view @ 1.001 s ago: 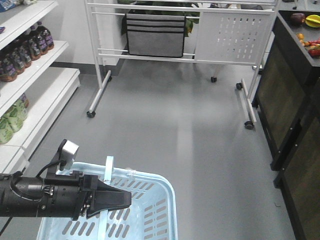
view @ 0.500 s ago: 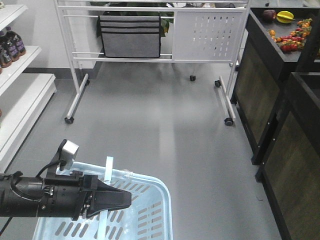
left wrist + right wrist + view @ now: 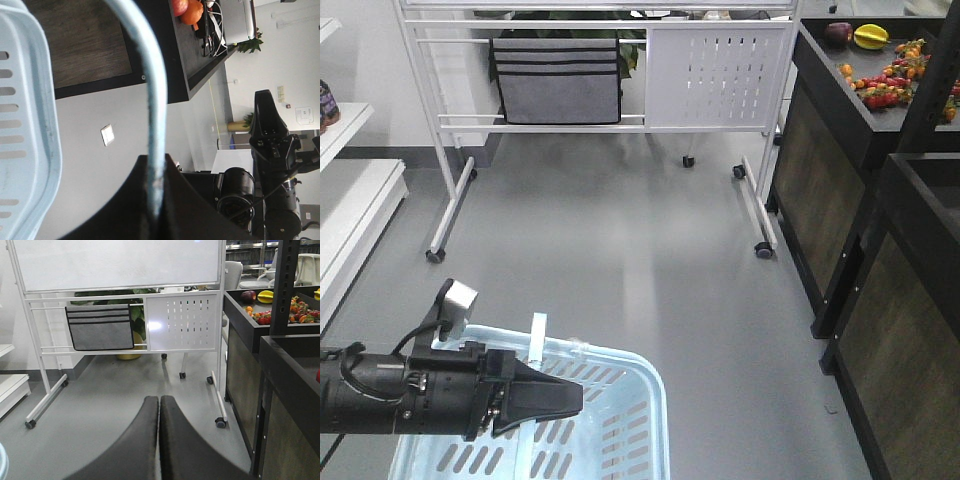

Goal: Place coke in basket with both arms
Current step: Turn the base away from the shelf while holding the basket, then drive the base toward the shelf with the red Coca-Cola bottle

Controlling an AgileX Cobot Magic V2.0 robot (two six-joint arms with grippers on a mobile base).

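Observation:
The light blue basket (image 3: 655, 400) hangs at the bottom left of the front view, and its slotted side also shows in the left wrist view (image 3: 30, 125). My left gripper (image 3: 565, 398) is shut on the basket's thin pale-blue handle (image 3: 150, 100), which runs between the two black fingers (image 3: 156, 157). My right gripper (image 3: 159, 401) is shut with the fingers pressed together and holds nothing; it points ahead toward the white board stand. No coke can shows in any view.
A white wheeled board stand (image 3: 590, 120) with a grey fabric pocket (image 3: 555, 80) stands ahead. Black produce stands with fruit (image 3: 880, 85) line the right side. A white shelf unit (image 3: 350, 190) shows at the left edge. Grey floor lies between them.
The view has swung to the right: the bottle shelf slid off to the left and the black fruit stands came further in. The left arm and basket kept their place in frame.

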